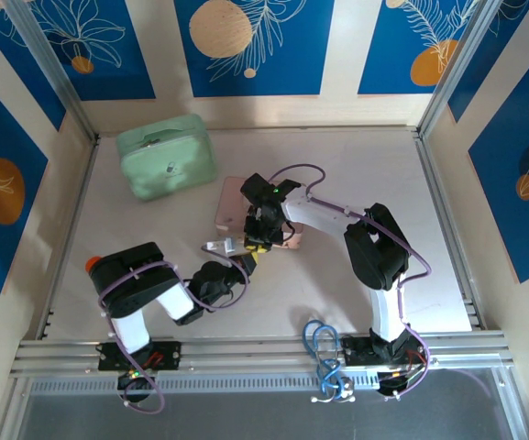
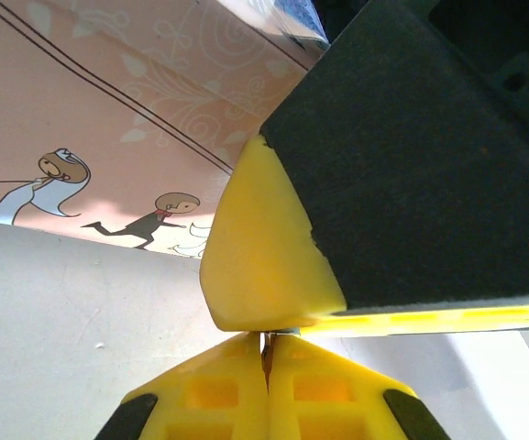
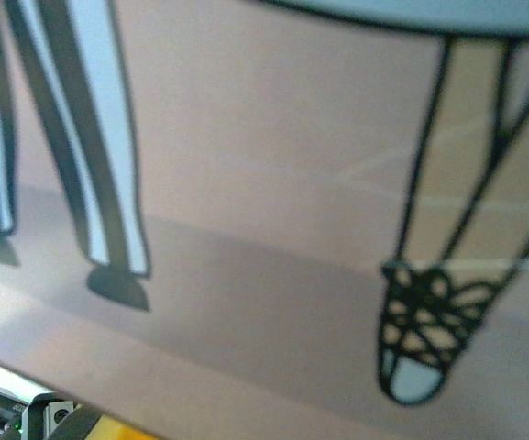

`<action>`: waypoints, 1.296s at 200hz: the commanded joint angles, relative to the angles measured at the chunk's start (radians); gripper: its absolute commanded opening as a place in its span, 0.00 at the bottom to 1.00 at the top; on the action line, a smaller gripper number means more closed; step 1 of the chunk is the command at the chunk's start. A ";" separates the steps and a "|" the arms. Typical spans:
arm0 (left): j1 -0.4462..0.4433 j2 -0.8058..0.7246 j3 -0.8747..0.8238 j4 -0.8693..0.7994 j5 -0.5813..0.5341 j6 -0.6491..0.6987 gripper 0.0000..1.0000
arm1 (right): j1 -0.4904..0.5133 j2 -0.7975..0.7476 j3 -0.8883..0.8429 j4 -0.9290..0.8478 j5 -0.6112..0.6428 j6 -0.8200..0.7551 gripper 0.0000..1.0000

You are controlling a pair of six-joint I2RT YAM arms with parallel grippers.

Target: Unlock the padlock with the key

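Where my two arms meet over the desk (image 1: 292, 298), my left tool (image 2: 266, 357) is fully closed, its yellow pads pressed flat together w/ no gap. A thin sliver of metal (image 2: 283, 330) shows right at the tips. Can't tell what it is, or whether I've got hold of it.

My right tool (image 1: 262, 231) comes in from the far side, tip to tip w/ the left one. One of its yellow fingers (image 2: 255, 247) sits just above my left pads, touching or nearly so, w/ black housing behind it. The right tool is open just a little, most likely held apart by something it grips; what that is: can't tell.

Padlock: can't tell where it is. The spot btwn the two tools is too small & crowded to read from above.

Both tools are at the near edge of the pink tin (image 1: 233, 205); the left wrist cam has a cartoon bride & groom on its side. The right wrist cam is close up on the tin's pink artwork, blurred.

The small silvery piece (image 1: 218, 246) just left of the tips, near the tin's near-left corner, is my left tool's camera mount. The mint-green case (image 1: 166, 158) lies well apart, far left. A blue cable loop (image 1: 319, 341) hangs by the right arm's base.
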 commanded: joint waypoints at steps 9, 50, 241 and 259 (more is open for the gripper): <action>-0.001 0.020 0.041 0.072 0.035 -0.033 0.00 | 0.025 -0.015 -0.069 0.039 -0.241 0.131 0.37; -0.002 0.029 0.025 0.072 0.028 -0.056 0.00 | 0.050 -0.157 -0.214 0.203 -0.038 0.200 0.59; 0.007 0.003 0.004 0.072 0.037 -0.090 0.00 | 0.045 -0.150 -0.274 0.301 0.180 0.205 0.36; 0.007 0.003 0.005 0.072 0.039 -0.091 0.00 | 0.043 -0.148 -0.275 0.305 0.179 0.201 0.32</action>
